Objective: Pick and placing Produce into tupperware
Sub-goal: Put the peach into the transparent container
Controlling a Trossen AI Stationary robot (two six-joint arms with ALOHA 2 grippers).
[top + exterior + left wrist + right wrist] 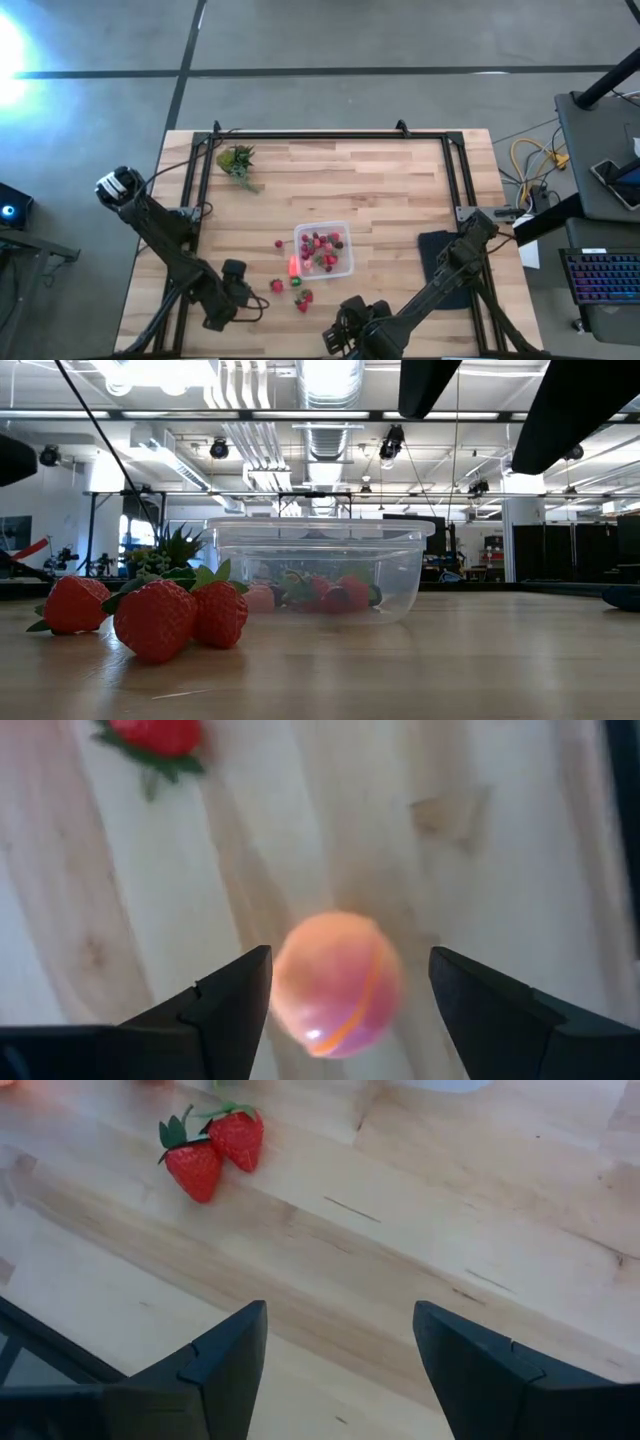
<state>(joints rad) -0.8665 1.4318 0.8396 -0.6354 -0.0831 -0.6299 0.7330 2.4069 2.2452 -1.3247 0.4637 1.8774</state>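
A round orange-pink fruit (335, 985) sits between the fingers of my left gripper (350, 955), which hangs over the table's near left part (235, 297). One strawberry (155, 735) lies on the wood beyond it. The clear tupperware (322, 224) stands mid-table with several strawberries inside. Three loose strawberries (155, 620) rest on the table near its left corner. An orange-pink piece (293, 266) lies by the tupperware's left wall. My right gripper (345, 338) hovers open at the near edge, with two strawberries (215, 1150) ahead of it. My left gripper has the orange-pink fruit between its two fingers, which slant steeply down from above. One finger (250, 1000) lies against the fruit's side (285, 990). A thin strip of table shows between the fruit and the other finger (470, 1000). Whether the fruit is clear of the table does not show.
A green leafy clump (238, 162) lies at the far left of the table. A flat black pad (435, 250) lies right of the tupperware, partly under my right arm. Bare wood (400, 180) stretches across the far half.
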